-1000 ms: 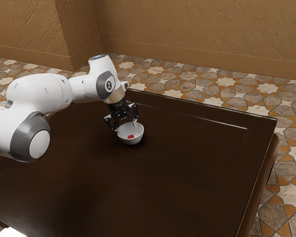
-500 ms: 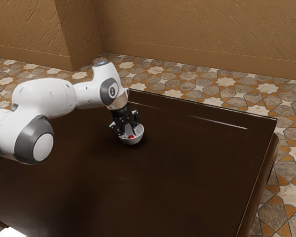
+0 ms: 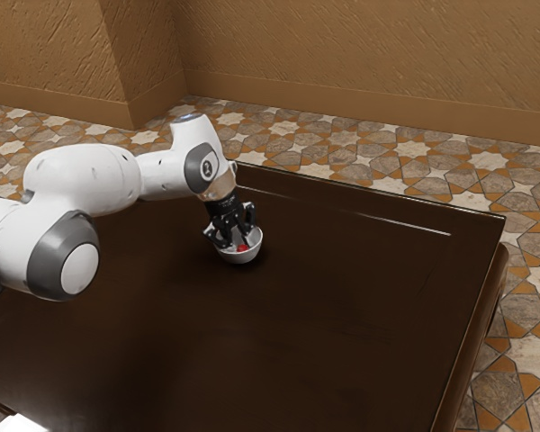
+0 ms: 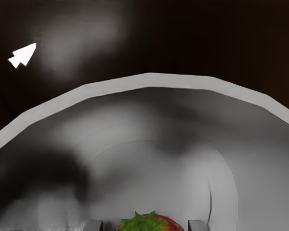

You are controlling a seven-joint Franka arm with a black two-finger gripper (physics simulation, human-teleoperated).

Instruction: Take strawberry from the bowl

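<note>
Spread a little wider than the fruit, the gripper reaches down into the bowl with its fingers on either side of the strawberry. A slim gap shows beside each finger, so it holds nothing. The strawberry sits inside the bowl, between the fingertips, its green leaves facing up toward the hand. The bowl stands upright on the table beneath the gripper, its wall curving around the fingers; that is probably why the opening is kept modest, leaving them room inside the rim. Straddling the fruit's middle should let both fingers meet it evenly. Closing gently looks like the next step, then a straight lift; an off-centre squeeze could roll the berry or nudge the bowl.
</note>
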